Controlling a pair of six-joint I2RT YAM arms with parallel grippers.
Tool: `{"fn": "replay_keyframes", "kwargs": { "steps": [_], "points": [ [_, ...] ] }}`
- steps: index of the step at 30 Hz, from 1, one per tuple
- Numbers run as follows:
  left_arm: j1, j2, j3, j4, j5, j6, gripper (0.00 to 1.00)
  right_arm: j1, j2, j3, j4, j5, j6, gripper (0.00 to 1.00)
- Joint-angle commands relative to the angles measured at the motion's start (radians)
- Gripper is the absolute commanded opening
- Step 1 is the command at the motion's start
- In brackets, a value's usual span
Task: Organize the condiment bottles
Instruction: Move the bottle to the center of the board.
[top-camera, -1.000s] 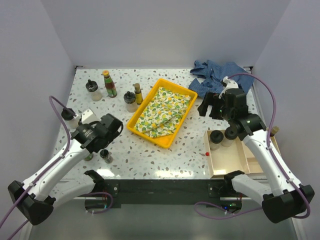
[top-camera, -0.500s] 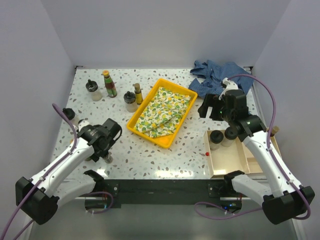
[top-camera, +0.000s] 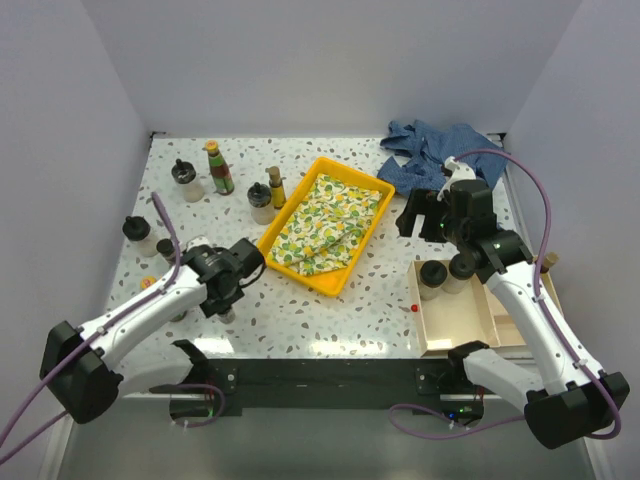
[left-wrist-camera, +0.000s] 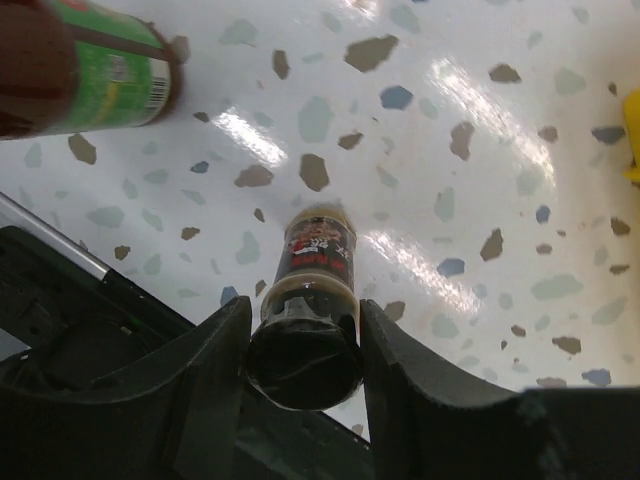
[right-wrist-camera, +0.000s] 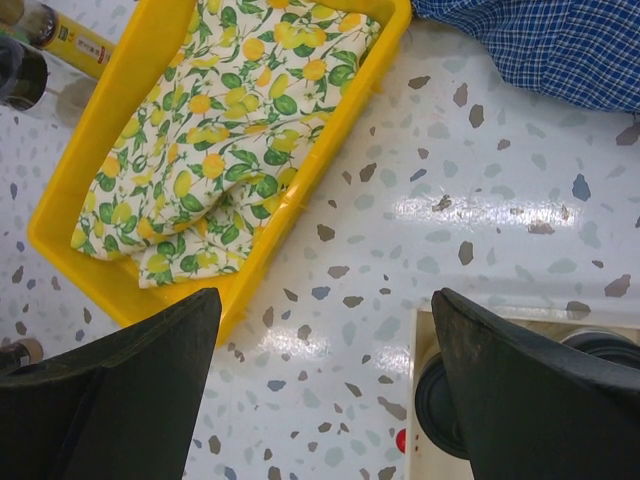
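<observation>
Left gripper: two dark, smooth, curved plastic fingers pressed against either side of the round black lid of a small jar, pinching it; set low at the near left of the table, near the tray's left corner. Small jar: cylindrical, clear-walled, tan contents, black-and-red label, base down on the table, a glossy white terrazzo slab flecked grey, brown and blue. Green-labelled bottle: round, dark brown top, barcode on the label, near the small jar but apart. Right gripper: matching black fingers spread wide, nothing between them, hanging above bare terrazzo between tray and box. Yellow tray: rectangular, hard moulded plastic, raised rim, mid-table; holds a folded cloth, soft, lemon-and-leaf print. Box: shallow, pale, square-edged, near right; two black-lidded jars side by side in its far-left corner. Far-left group, beside the tray: slim amber bottle, yellow-capped; squat clear jar, black lid, just beside it; green bottle, red label, yellow cap; second squat jar, black knobbed lid. Left edge: two black-lidded jars close together. Blue checked cloth: crumpled woven fabric, far right corner.
</observation>
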Motion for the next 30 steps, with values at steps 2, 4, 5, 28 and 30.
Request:
{"fn": "replay_keyframes", "kwargs": {
  "steps": [2, 4, 5, 28, 30],
  "points": [
    [-0.194, 0.158, 0.122, 0.07, 0.036, 0.014, 0.02, 0.004, -0.023, -0.002, -0.013, -0.02, -0.025, 0.91],
    [-0.296, 0.223, 0.196, 0.054, 0.013, 0.0, 0.01, 0.004, -0.035, 0.0, -0.025, -0.019, -0.032, 0.91],
    [-0.329, 0.247, 0.224, 0.045, 0.004, -0.009, 0.01, 0.004, -0.041, 0.0, -0.031, -0.019, -0.035, 0.91],
    [-0.645, 0.696, 0.692, 0.203, 0.058, 0.209, 0.07, 0.004, -0.228, -0.011, -0.151, 0.03, -0.055, 0.92],
    [-0.645, 0.721, 0.706, 0.206, 0.065, 0.23, 0.11, 0.004, -0.242, -0.014, -0.146, 0.02, -0.054, 0.92]
  ]
}}
